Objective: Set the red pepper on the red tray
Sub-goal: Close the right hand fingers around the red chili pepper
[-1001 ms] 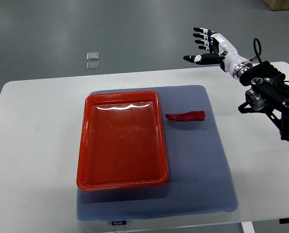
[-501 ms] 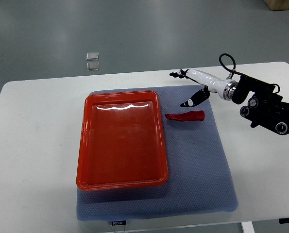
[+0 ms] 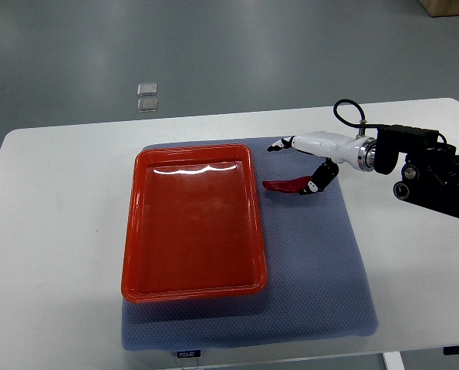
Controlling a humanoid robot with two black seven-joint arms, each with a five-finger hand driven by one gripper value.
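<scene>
The red tray (image 3: 194, 223) holds nothing; the right hand (image 3: 310, 158) fingers spread over the red pepper (image 3: 289, 186), ungrasped.

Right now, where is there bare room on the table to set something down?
The red tray is bare inside. The blue mat is free right of the tray, below the red pepper. The white table is open left of the mat. It is crowded at the pepper, where the right hand reaches in.

Only one small black label (image 3: 187, 354) on the front edge of the blue mat (image 3: 314, 277), below the red tray (image 3: 194, 231); print too tiny to read.
</scene>
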